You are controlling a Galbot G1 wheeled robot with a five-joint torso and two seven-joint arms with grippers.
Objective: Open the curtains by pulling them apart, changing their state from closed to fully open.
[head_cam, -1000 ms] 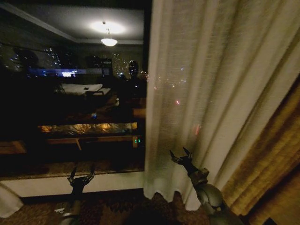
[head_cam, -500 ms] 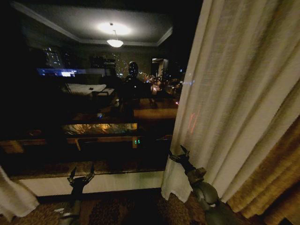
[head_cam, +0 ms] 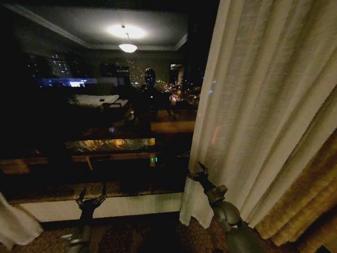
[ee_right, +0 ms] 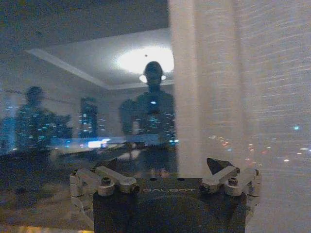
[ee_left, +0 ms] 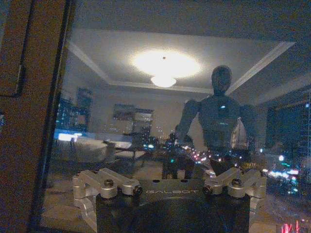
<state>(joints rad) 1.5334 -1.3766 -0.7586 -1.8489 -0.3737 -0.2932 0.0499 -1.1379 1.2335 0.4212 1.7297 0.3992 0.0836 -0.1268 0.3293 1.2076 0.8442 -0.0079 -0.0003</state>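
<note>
The sheer cream-white pleated curtain panel (head_cam: 258,105) hangs gathered on the right of the dark window glass (head_cam: 95,105), beside a thicker golden-yellow drape (head_cam: 305,200), while a corner of the other sheer cream-white panel (head_cam: 16,224) shows at the lower left. The right gripper (head_cam: 199,174), fingers spread wide, sits against the right panel's inner edge near its hem without clamping it; the left gripper (head_cam: 90,197), also spread open, is raised before the pale window sill (head_cam: 131,203), holding nothing. The glass mirrors a lit ceiling lamp (head_cam: 126,46) and the room, above patterned dark carpet (head_cam: 137,234).
</note>
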